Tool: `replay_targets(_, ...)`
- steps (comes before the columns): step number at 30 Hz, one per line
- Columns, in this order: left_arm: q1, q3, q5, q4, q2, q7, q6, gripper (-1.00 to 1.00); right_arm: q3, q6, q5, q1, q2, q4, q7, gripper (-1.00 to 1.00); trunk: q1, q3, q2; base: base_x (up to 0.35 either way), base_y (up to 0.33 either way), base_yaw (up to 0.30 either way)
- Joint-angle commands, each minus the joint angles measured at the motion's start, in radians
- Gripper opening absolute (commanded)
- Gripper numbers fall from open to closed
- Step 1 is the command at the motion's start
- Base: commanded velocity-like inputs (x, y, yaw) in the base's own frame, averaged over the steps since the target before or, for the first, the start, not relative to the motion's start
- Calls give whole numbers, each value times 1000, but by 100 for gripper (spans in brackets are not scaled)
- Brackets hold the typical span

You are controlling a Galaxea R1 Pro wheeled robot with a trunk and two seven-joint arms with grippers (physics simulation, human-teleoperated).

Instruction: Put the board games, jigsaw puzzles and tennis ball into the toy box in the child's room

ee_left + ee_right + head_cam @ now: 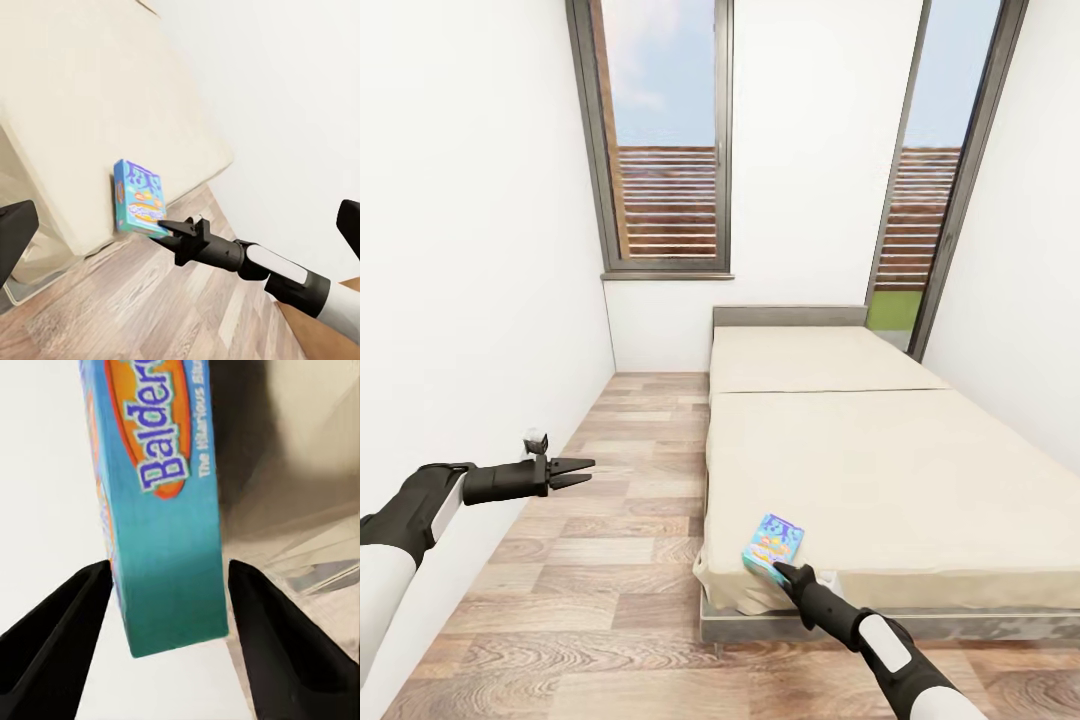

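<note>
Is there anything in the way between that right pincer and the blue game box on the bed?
Nothing visible. The right pincer is already at the board game on the bed's near corner. In the right wrist view its two fingers stand either side of the box's end, with no object between them.

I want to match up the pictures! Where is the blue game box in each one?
Head view: the blue game box lies on the bed's near corner, low and just right of centre, at the right claw.
Left wrist view: the box is left of centre, at the mattress edge.
Right wrist view: the box stands between the two dark fingers.
Shared landmark: the beige bed.
</note>
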Motion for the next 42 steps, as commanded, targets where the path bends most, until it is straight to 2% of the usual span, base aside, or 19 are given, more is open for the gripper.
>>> replay_targets(1,0,0,1,0,0,-4,11,100,-7,8,0,0,0,0,-2,-100,0,-1,0,0,0,0)
replay_targets(5,0,0,1,0,0,-10,11,100,-7,10,-2,0,-3,1,-2,-100,0,-1,0,0,0,0)
replay_targets(25,0,-1,1,0,-8,-6,12,100,-8,10,-8,0,-8,0,12,-100,-77,62,140,0,0,0)
replay_targets(32,0,-1,1,0,-9,-5,12,100,-9,14,-10,0,-10,-37,13,-100,-104,84,189,0,0,0)
replay_targets(37,0,-1,1,0,-9,-5,12,100,-5,15,-3,0,-12,-106,12,-100,-123,99,224,0,0,0)
replay_targets(42,0,-1,1,0,-11,-4,12,100,-2,18,-3,1,-12,-122,17,-100,-142,115,259,0,0,0)
